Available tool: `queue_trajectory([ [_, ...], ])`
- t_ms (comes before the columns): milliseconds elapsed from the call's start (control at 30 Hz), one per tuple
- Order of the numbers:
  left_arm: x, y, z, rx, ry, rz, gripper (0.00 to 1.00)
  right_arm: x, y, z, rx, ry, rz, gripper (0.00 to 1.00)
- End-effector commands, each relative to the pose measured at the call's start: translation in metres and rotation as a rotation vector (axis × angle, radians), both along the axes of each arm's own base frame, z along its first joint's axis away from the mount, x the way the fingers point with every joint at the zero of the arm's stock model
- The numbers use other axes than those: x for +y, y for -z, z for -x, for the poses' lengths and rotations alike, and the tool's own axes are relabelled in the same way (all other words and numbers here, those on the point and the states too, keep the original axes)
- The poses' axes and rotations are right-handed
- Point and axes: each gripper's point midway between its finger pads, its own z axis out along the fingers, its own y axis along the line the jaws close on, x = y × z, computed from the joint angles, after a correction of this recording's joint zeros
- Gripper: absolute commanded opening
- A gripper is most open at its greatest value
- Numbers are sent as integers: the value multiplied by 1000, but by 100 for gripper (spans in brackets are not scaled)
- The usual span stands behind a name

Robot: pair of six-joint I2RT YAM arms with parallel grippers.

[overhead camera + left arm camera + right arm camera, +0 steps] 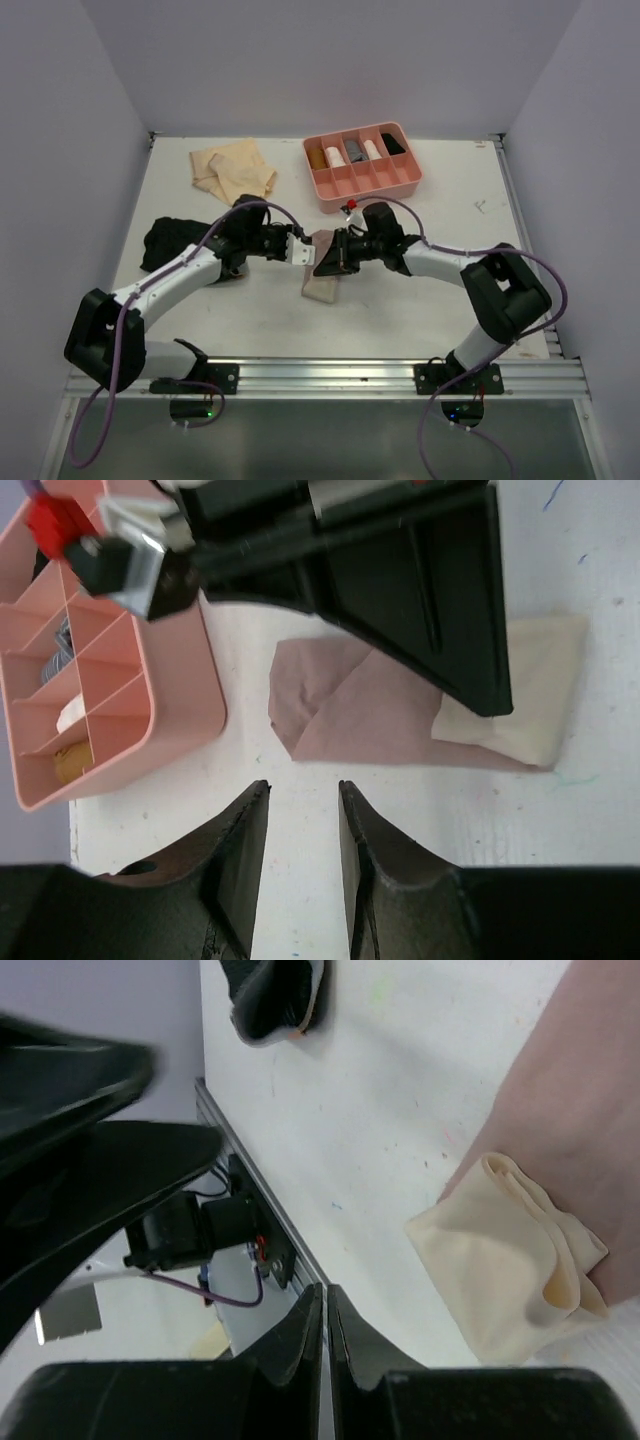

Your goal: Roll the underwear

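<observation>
At the middle of the bench [400,310] both grippers meet over the pink underwear [380,720], which lies flat and partly folded. The left gripper [302,792] has its jaws part-open and empty, just short of the cloth's near edge. The right gripper [326,1300] is all but closed, with nothing seen between its jaws. To roll well, I judge, one should pin the cloth while the other turns the edge over tightly and evenly. Leftward lies the black underwear [172,243]; farthest back are the tan underwear [235,170] and tray [375,198].
</observation>
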Motion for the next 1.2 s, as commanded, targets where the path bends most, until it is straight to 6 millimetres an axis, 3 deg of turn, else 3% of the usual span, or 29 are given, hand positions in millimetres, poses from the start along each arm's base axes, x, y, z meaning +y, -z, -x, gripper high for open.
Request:
queue_trajectory([
  [0,-7,-3,44,125,103,70,38,9,20,5,67,-3,-49,9],
  [200,-11,20,76,139,162,33,39,19,67,-6,120,31,-63,9],
  [300,-19,31,92,120,207,17,40,18,91,-2,178,53,-51,9],
  [467,-28,52,107,136,240,-15,40,16,101,4,206,83,-66,9],
  [633,-24,72,103,117,229,-59,40,15,96,3,202,93,-73,10],
  [700,-22,80,100,118,207,-77,39,17,89,1,191,87,-89,15],
  [833,-23,81,96,106,197,-70,39,20,66,-3,143,70,-99,20],
  [867,-23,80,97,104,198,-68,39,23,51,-7,109,61,-115,20],
  [967,-23,80,95,93,198,-69,40,24,40,-11,84,50,-93,19],
  [1167,-23,88,94,96,209,-95,40,26,45,-17,86,51,-70,18],
])
